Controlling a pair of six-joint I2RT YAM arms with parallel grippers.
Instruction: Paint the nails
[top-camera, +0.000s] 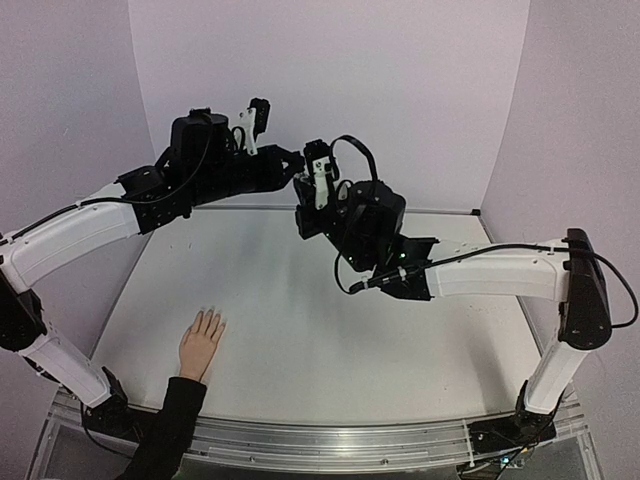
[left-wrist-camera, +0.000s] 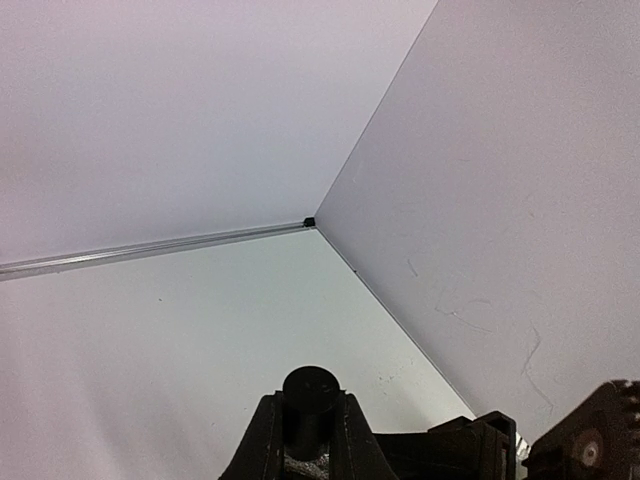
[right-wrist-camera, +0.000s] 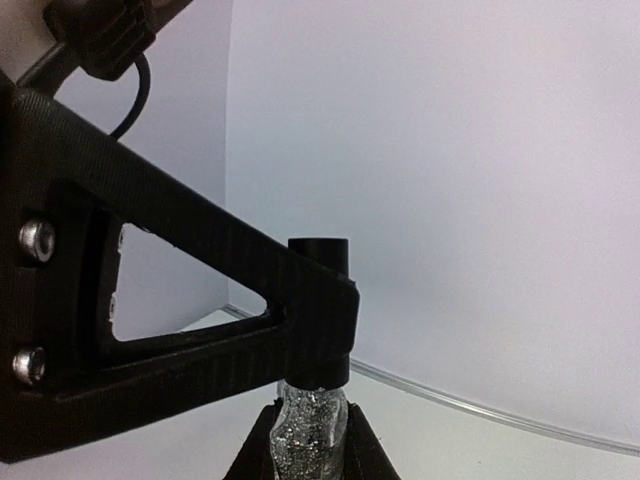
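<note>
Nails on mannequin hand: too small to judge, well apart from arms. Left gripper clamped on black cap, right gripper on glitter bottle. Likely uncapping; painting all ahead.

I see a white table, pale walls behind, a metal rail along its near edge. Above the table, a glittery bottle with a black cap on top.

Left arm and right arm meet high over the far bench, both clamped to one glitter bottle, barring that airspace. Beneath them, a low pass lies open toward the mannequin hand at near left.
</note>
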